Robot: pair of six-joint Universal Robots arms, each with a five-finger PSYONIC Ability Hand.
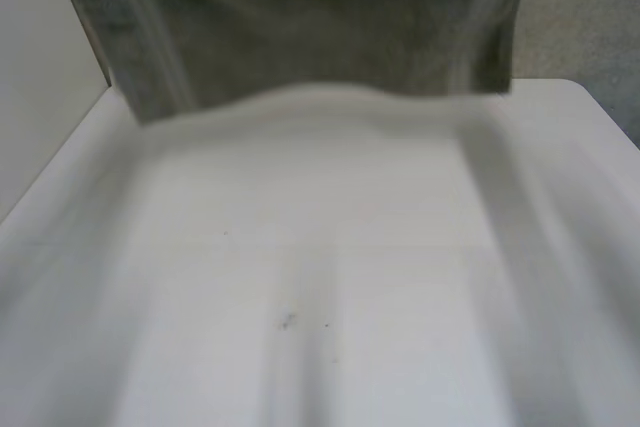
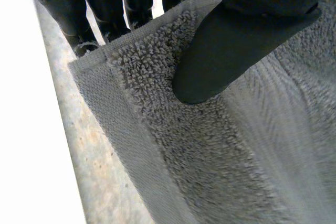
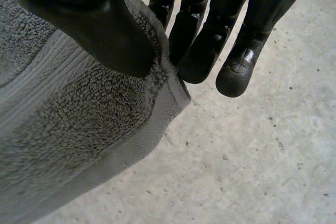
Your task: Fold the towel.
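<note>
Shows towel held aloft at far side of surface, pinched at 2 corners: 1 by left hand, 1 by right hand, thumb against fingers. Keep corners level, taut; lower evenly.

Bright, diffuse light; table v. pale, towel darker.

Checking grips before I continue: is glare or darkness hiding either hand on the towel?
Left wrist view: even light, left hand plainly pinches the towel near a corner. Right wrist view: no glare, right hand pinches a corner. Head view: towel dim against the bright table.
</note>
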